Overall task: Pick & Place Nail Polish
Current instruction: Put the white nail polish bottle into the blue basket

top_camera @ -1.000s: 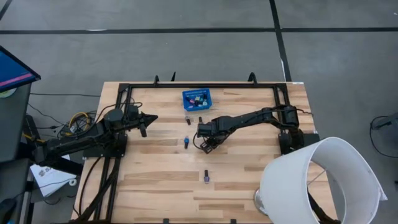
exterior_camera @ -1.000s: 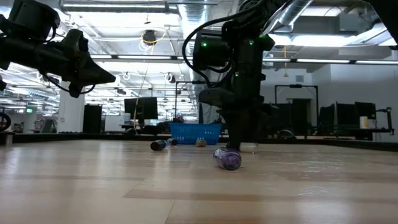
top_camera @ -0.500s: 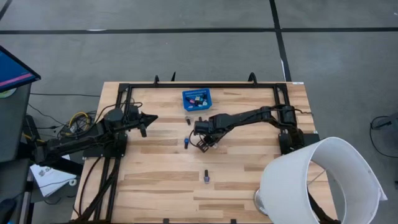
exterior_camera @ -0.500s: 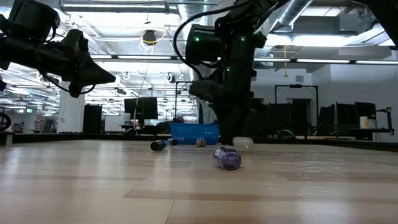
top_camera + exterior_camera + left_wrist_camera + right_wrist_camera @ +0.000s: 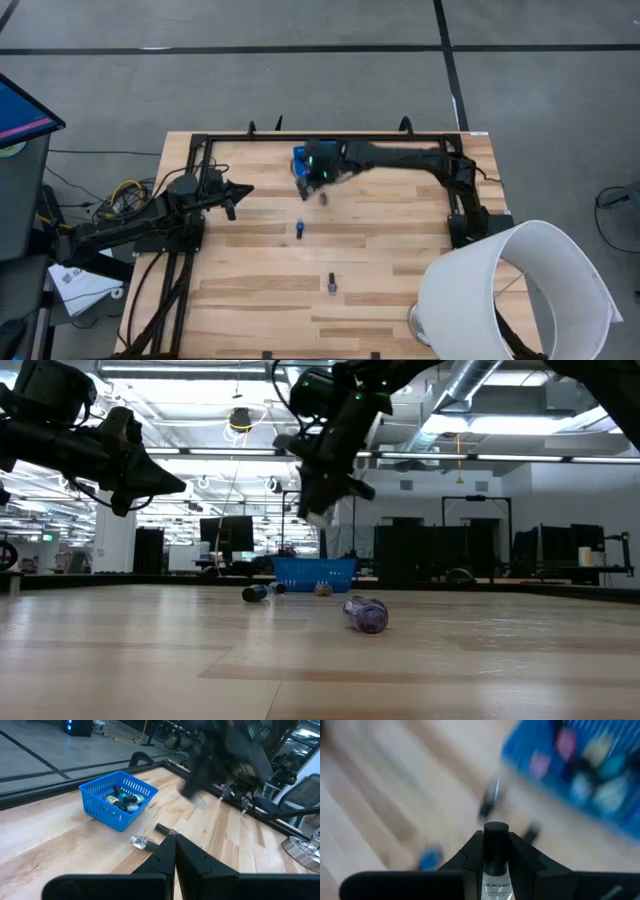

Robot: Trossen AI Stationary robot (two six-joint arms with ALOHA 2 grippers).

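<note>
My right gripper is shut on a pale nail polish bottle with a black cap, high above the table and just on the near side of the blue mesh basket. The basket holds several bottles. A blue bottle and a purple bottle lie on their sides on the wood. A clear bottle and a dark one lie near the basket. My left gripper is shut and empty, raised at the table's left. My right gripper pinches the pale bottle's black cap between its two fingers. The bottle lies along the fingers, and the end of its black cap sticks out past the fingertips. The bottle is lifted clear of the table, and also shows in the low view.
A big white lampshade on a metal base stands at the near right corner. A black frame runs along the table's far edge and down both sides. Bare wood lies between the loose bottles.
My right gripper has risen from the table beside the blue bottle, with the pale bottle lifted clear. It has gone fast toward the far edge, up to the basket. The other bottles have stayed where they were.
</note>
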